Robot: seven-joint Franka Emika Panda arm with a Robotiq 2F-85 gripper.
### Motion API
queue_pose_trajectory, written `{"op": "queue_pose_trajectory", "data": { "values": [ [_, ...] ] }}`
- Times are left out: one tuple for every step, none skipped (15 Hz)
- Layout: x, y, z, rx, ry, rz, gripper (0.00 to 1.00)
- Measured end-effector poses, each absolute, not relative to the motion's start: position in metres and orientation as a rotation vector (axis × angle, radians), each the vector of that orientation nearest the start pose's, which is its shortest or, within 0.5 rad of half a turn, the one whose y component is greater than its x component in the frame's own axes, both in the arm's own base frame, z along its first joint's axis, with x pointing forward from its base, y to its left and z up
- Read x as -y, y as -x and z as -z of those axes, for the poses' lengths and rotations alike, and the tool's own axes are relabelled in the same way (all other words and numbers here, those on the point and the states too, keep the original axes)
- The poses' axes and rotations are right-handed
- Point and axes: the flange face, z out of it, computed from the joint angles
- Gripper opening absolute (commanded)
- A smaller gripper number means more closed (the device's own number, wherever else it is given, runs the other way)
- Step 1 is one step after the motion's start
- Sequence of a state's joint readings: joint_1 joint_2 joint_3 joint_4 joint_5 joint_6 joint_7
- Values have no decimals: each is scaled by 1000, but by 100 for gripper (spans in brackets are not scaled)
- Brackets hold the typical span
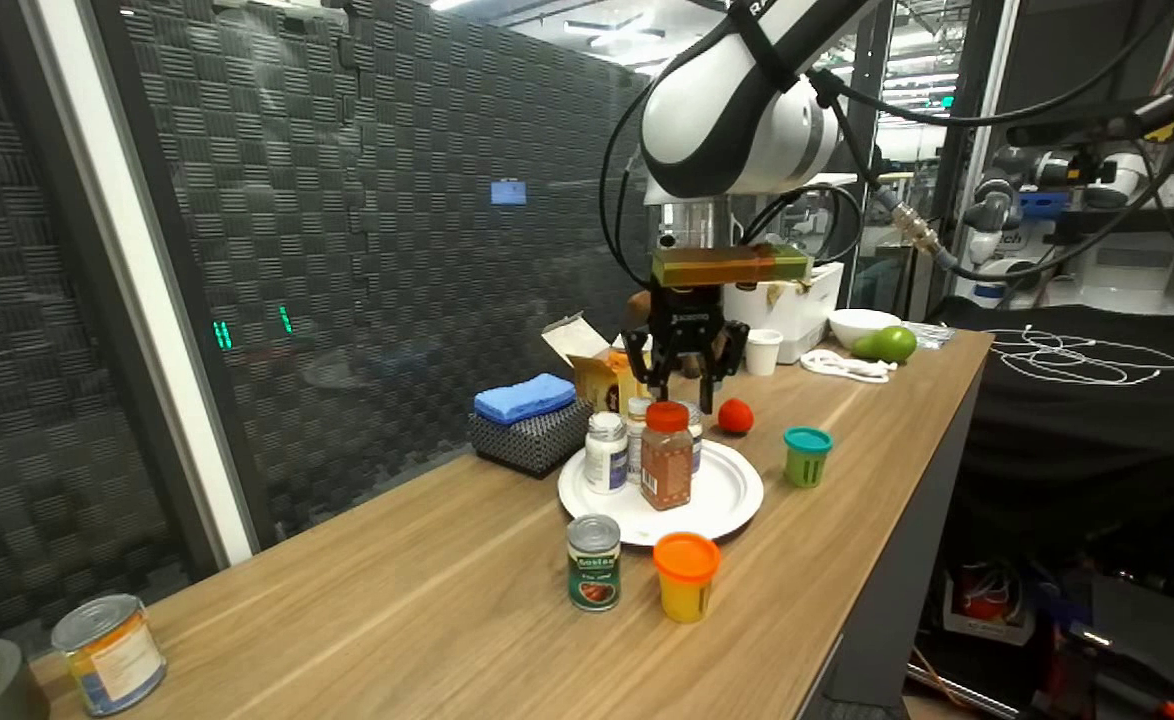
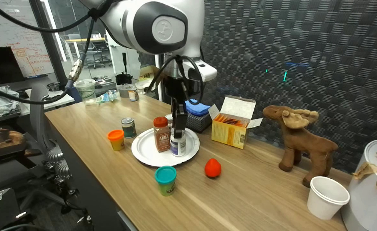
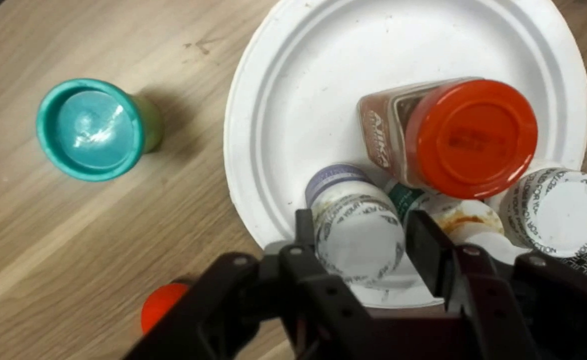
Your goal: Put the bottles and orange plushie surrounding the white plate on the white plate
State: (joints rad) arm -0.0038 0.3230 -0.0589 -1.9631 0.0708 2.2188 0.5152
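Dark textured wall panels [image 1: 347, 250] border a wooden table [image 1: 417, 540], on which the loading of the white plate [image 1: 732, 495] appears to be partly complete. Four bottles stand on it: the red-lidded bottle [image 3: 473, 142], a purple-banded white bottle [image 3: 361, 245], a second white bottle [image 3: 568, 215] towards the rim and, between these, a third white bottle [image 3: 468, 220] with a stained top, partly hidden. The gripper [image 3: 359, 215] reaches down over the plate with its fingers [image 3: 426, 245] spread, one to either side of the purple-banded white bottle; a gap shows on at least one side, so no firm pinch is evident. Since that bottle already rests on the plate, the step in hand is judged to be its release. The orange plushie [image 2: 213, 167] lies on the wood near the plate, apart from it, and is plainly left to do. Also off the plate are the teal-lidded tub [image 2: 166, 183], near it, and the orange-lidded tub [image 1: 687, 580] and green-labelled can [image 1: 594, 570], just beside it; if these count among the bottles, they too remain to be placed.
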Motion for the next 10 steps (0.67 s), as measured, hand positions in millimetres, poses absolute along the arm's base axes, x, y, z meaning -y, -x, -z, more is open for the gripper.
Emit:
{"op": "queue_pose_trajectory", "data": {
  "values": [
    [34, -603, -310, -940, 2988, -95, 93],
    [33, -604, -317, -933, 3000, -72, 99],
    [32, -605, -327, -927, 3010, -42, 100],
    [31, -605, -339, -923, 3014, -7, 100],
    [30, -604, -354, -921, 3013, 34, 100],
    [28, -603, -370, -923, 3003, 74, 100],
    [26, -601, -387, -925, 2992, 115, 100],
    [24, -597, -402, -928, 2980, 149, 100],
    [21, -591, -417, -928, 2970, 178, 100],
    [18, -584, -428, -921, 2963, 198, 99]
  ]
}}
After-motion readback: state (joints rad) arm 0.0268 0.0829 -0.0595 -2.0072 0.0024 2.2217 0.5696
